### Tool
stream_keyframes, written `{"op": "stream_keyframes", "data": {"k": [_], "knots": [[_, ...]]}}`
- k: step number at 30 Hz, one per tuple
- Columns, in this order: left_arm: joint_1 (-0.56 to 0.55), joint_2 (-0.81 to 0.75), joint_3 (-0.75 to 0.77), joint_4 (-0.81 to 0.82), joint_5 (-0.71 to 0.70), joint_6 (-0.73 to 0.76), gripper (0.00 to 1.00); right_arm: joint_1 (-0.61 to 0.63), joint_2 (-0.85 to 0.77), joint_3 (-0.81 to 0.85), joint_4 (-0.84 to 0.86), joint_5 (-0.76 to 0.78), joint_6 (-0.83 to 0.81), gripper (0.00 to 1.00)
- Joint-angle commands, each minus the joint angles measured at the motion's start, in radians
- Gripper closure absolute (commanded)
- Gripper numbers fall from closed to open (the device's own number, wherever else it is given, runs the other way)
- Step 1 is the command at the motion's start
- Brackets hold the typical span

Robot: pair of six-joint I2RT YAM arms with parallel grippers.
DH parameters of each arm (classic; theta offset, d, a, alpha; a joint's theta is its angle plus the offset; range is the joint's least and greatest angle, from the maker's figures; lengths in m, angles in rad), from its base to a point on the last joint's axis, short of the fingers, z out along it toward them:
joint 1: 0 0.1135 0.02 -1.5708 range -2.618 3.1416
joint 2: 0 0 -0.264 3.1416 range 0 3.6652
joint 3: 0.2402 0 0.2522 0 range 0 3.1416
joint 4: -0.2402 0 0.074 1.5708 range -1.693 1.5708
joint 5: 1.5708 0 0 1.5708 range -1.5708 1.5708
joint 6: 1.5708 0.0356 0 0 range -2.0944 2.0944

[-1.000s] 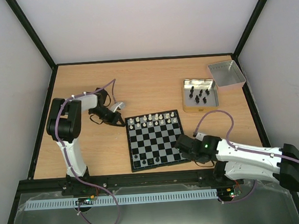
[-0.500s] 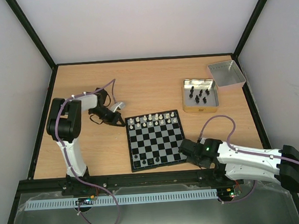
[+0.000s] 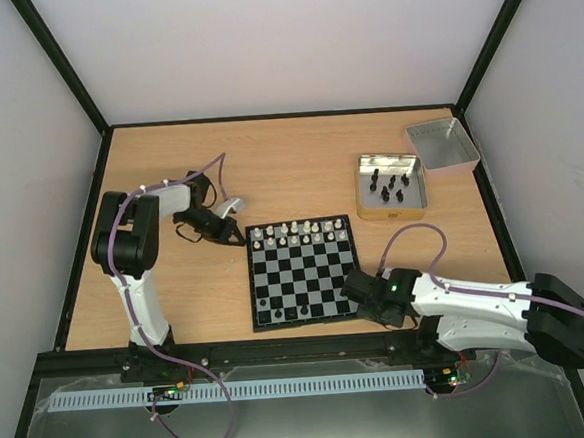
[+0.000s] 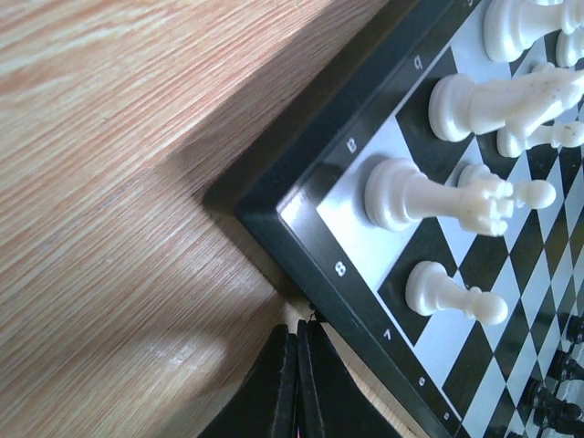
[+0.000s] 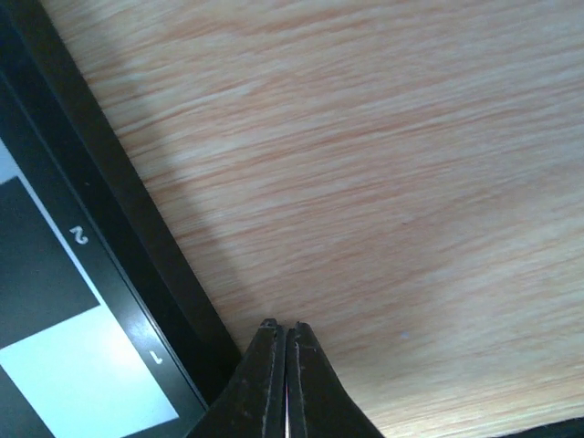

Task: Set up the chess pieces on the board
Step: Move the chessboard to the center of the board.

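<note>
The board [image 3: 306, 274] lies at the table's middle. White chess pieces [image 3: 299, 235] fill its two far rows; a few black ones [image 3: 288, 310] stand in the near row. My left gripper [image 3: 241, 235] is shut and empty, its tips touching the board's far left corner; in the left wrist view the gripper [image 4: 299, 333] sits against the black border [image 4: 319, 173], beside white pieces [image 4: 429, 196]. My right gripper [image 3: 356, 287] is shut and empty at the board's near right corner; in the right wrist view the gripper [image 5: 281, 327] is next to the border [image 5: 109, 274].
A gold-rimmed tin [image 3: 363, 187] holding several black pieces [image 3: 391, 185] stands at the back right. A grey square tray [image 3: 441, 144] sits behind it near the right wall.
My right gripper has moved left against the board's near right corner. The board's near edge has shifted slightly left, squaring it up. The left arm has stayed put.
</note>
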Motion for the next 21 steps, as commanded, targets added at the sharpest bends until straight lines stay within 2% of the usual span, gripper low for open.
{"op": "stream_keyframes", "data": {"k": [1, 13, 21], "knots": [[0.018, 0.068, -0.009, 0.049, -0.127, 0.006, 0.98, 0.006, 0.074, 0.019, 0.088, -0.013, -0.035, 0.98], [0.074, 0.091, 0.014, 0.032, -0.113, 0.031, 0.98, 0.005, 0.282, 0.134, 0.168, 0.011, -0.112, 0.98], [0.096, 0.051, -0.057, 0.037, -0.115, 0.06, 0.98, -0.04, 0.372, 0.169, 0.236, 0.03, -0.172, 0.98]]}}
